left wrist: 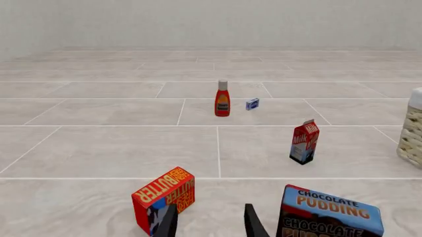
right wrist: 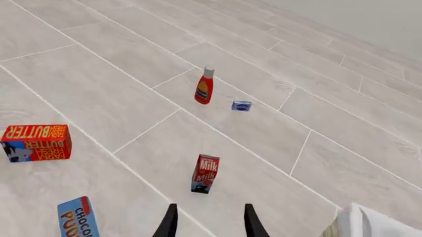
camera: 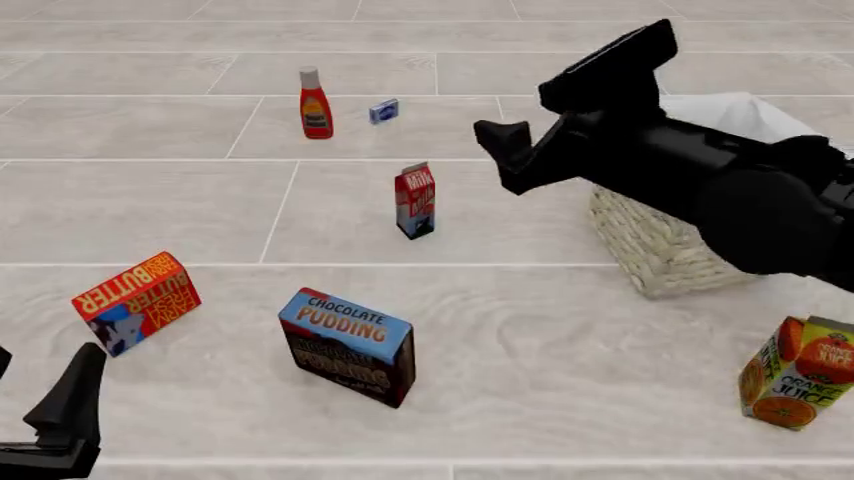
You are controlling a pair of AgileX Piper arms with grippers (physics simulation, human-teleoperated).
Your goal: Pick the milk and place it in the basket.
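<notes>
The milk (camera: pixel 415 200) stands upright on the tiled surface, a small carton with a red top and a blue and white base; both wrist views show it too (left wrist: pixel 305 142) (right wrist: pixel 205 174). The basket (camera: pixel 654 245), pale wicker with a white cloth lining, sits to its right and shows at an edge of each wrist view (left wrist: pixel 412 133) (right wrist: pixel 369 224). My right gripper (camera: pixel 497 158) hangs open in the air above and to the right of the milk, its fingers (right wrist: pixel 170 219) empty. My left gripper (camera: pixel 40 385) is open and empty at the near left, low by the butter box.
A red ketchup bottle (camera: pixel 315 103) and a small blue packet (camera: pixel 384 111) stand beyond the milk. A butter box (camera: pixel 136 300) lies near left, a chocolate pudding box (camera: pixel 347 345) near centre, and an orange juice carton (camera: pixel 798 372) near right, in front of the basket.
</notes>
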